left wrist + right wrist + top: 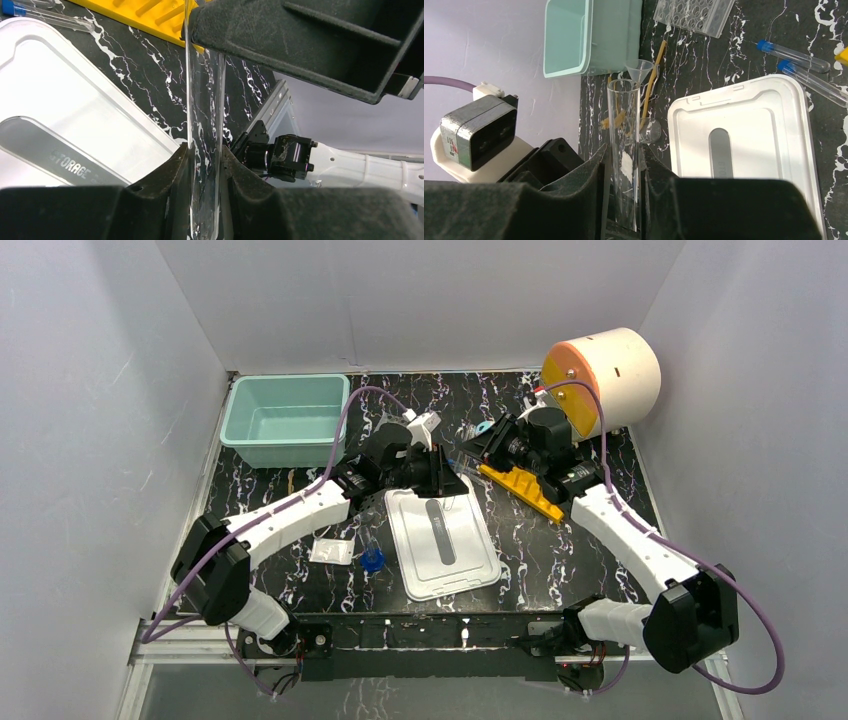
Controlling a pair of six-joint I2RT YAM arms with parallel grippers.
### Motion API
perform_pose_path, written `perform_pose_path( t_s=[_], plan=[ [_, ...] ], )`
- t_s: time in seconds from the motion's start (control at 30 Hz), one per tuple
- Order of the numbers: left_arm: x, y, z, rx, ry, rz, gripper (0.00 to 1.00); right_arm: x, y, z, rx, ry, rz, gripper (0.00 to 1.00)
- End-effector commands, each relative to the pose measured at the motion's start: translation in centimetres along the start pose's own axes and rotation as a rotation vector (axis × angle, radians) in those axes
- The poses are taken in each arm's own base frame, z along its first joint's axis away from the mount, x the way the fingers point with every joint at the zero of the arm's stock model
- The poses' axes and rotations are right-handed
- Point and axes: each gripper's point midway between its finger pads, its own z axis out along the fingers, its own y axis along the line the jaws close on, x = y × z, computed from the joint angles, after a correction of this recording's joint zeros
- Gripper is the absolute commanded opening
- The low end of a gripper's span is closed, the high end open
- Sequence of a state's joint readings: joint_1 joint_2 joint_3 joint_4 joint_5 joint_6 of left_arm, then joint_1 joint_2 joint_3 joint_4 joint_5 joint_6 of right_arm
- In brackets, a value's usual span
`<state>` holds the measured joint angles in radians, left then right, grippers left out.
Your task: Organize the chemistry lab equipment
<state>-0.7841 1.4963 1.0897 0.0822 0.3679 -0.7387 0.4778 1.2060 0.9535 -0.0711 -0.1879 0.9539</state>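
Note:
One clear glass tube (205, 100) spans both grippers above the table, between the white lid and the yellow rack (520, 488). My left gripper (205, 155) is shut on one stretch of it, both pads touching the glass. My right gripper (624, 155) is shut on the other stretch, and the tube's open mouth (623, 84) sticks out past its fingers. On the table beyond lie a clear funnel (639, 67), tan tubing (655, 70), a clear rack (694, 15) and two blue-capped tubes (794, 56). A white packet (332, 551) and a blue cap (372, 560) lie by the left arm.
A white storage lid (440, 540) lies flat at the table's centre. The teal bin (285, 420) stands at the back left. The cream drum with an orange face (600, 375) sits at the back right, close behind the right wrist.

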Motion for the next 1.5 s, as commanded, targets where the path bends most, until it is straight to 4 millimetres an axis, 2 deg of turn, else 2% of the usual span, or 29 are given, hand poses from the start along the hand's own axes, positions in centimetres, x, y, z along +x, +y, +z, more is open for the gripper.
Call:
perform_pose_path(
  t_s=[0.0, 0.07, 0.17, 0.27, 0.33, 0.43, 0.6, 0.8, 0.9, 1.0, 1.1, 1.23, 1.33, 1.37, 1.4, 1.47],
  plan=[
    [-1.0, -1.5, -0.8, 0.042, -0.029, 0.082, 0.06, -1.3, 2.8, -0.3, -0.097, -0.015, -0.056, 0.24],
    [-1.0, -1.5, -1.1, 0.04, -0.034, 0.12, 0.01, -1.2, 2.8, -0.4, -0.085, 0.01, -0.095, 0.31],
    [-0.7, -1.4, -1.7, 0.042, -0.023, 0.175, 0.0, -1.2, 2.7, -0.8, -0.07, 0.062, -0.144, 0.55],
    [-0.6, -1.7, -2.2, 0.051, -0.008, 0.244, 0.0, -1.7, 2.4, -1.3, -0.042, 0.091, -0.157, 0.73],
    [-0.7, -1.6, -2.6, 0.044, -0.009, 0.285, 0.0, -2.1, 2.5, -1.7, -0.039, 0.101, -0.159, 0.78],
    [-0.8, -1.6, -3.1, 0.037, -0.01, 0.326, 0.0, -2.2, 1.2, -1.9, 0.038, 0.148, -0.098, 0.78],
    [-1.0, -1.9, -3.2, 0.046, -0.011, 0.364, 0.0, -1.1, 2.0, -1.7, -0.016, 0.243, -0.055, 0.73],
    [-0.6, -1.3, -3.2, 0.033, 0.015, 0.387, 0.0, -0.9, 3.1, -1.5, -0.06, 0.296, -0.042, 0.6],
    [-0.2, -0.6, -3.8, -0.002, 0.052, 0.437, 0.0, -0.6, 3.3, -1.4, -0.068, 0.329, -0.02, 0.5],
    [0.0, -0.3, -4.5, -0.017, 0.066, 0.474, 0.0, -0.4, 3.4, -1.5, -0.074, 0.372, -0.002, 0.46],
    [0.1, 0.1, -4.6, -0.036, 0.071, 0.479, 0.0, -0.6, 3.4, -1.3, -0.078, 0.38, 0.014, 0.35],
    [0.1, 0.2, -4.4, -0.037, 0.069, 0.478, 0.0, -0.7, 3.5, -1.0, -0.081, 0.373, 0.036, 0.26],
    [-0.2, 0.2, -4.5, -0.054, 0.064, 0.471, 0.0, -0.9, 3.5, -1.0, -0.084, 0.358, 0.032, 0.22],
    [-0.3, 0.3, -4.5, -0.062, 0.062, 0.467, 0.03, -1.1, 3.6, -1.0, -0.087, 0.347, 0.03, 0.21],
    [-0.4, 0.4, -4.6, -0.076, 0.057, 0.457, 0.14, -1.3, 3.6, -1.0, -0.089, 0.336, 0.027, 0.21],
    [-0.9, 0.4, -4.7, -0.094, 0.04, 0.444, 0.48, -1.9, 3.8, -1.0, -0.095, 0.307, 0.02, 0.2]
  ],
)
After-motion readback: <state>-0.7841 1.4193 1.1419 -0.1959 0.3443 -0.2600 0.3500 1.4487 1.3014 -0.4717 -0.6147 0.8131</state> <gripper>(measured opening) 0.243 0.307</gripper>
